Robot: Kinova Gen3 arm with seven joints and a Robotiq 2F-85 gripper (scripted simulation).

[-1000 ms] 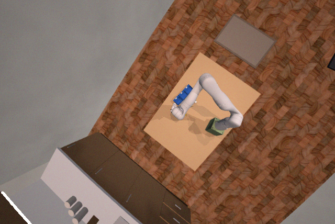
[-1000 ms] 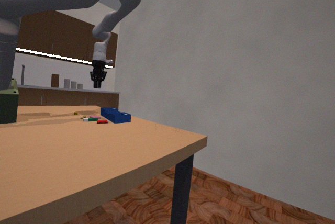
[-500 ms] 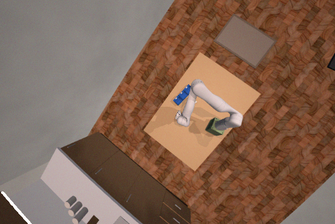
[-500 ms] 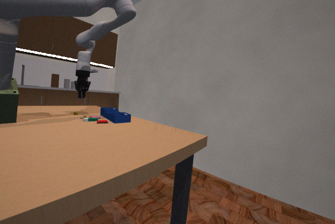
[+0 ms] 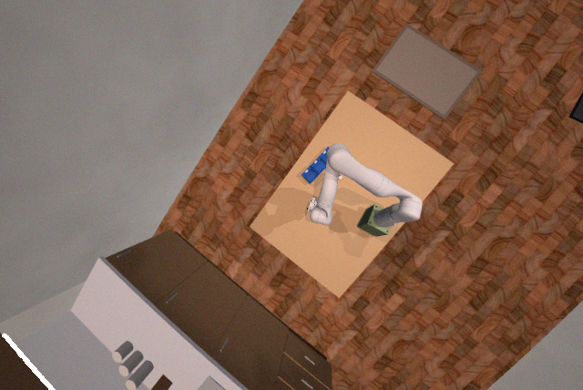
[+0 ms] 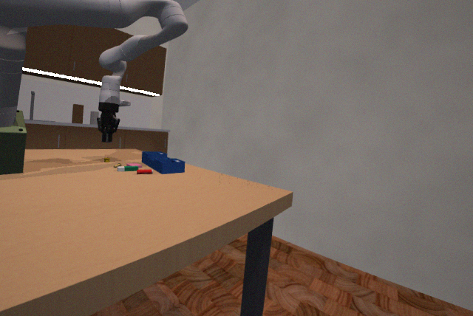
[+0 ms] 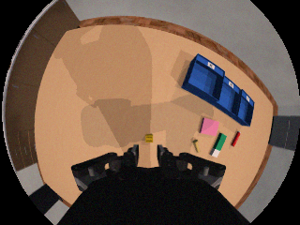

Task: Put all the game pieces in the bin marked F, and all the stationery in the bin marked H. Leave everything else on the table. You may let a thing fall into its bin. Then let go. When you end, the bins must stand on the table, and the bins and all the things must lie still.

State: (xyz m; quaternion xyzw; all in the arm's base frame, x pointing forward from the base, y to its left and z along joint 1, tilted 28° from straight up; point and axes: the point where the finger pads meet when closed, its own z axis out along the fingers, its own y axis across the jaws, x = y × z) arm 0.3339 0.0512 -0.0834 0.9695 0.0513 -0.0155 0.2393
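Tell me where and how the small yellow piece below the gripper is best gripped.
The yellow piece sits apart from the other items, low and compact on the table. Probably best taken straight from above, fingers closing across its two opposite sides. The gripper hangs partly open and empty right over it.

Table (image 6: 160,205) with bins (image 6: 163,162), small items (image 6: 128,168)
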